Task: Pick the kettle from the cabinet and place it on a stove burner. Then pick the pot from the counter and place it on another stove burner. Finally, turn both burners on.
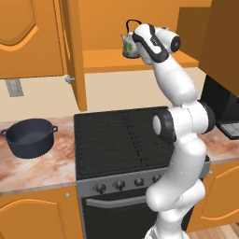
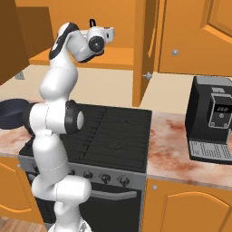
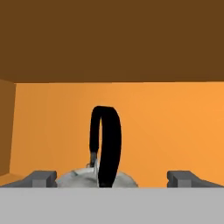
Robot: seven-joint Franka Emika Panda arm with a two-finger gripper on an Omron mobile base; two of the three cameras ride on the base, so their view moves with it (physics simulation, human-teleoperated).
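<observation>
The small whitish kettle (image 1: 128,48) with a green print stands on the shelf of the open orange cabinet (image 1: 105,61). My gripper (image 3: 113,178) is open and level with the kettle's top. Its fingertips (image 3: 43,178) stand wide apart on either side of the black arched handle (image 3: 105,144), touching nothing. The kettle body (image 3: 83,179) shows low between them. The dark pot (image 1: 30,137) sits on the marbled counter (image 1: 37,170) left of the stove, and its edge shows behind my arm (image 2: 10,113). The black burners (image 1: 121,135) are bare.
The cabinet door (image 1: 74,51) hangs open to the left of the shelf. A row of round knobs (image 1: 126,183) runs along the range front. A black coffee machine (image 2: 213,120) stands on the counter right of the stove.
</observation>
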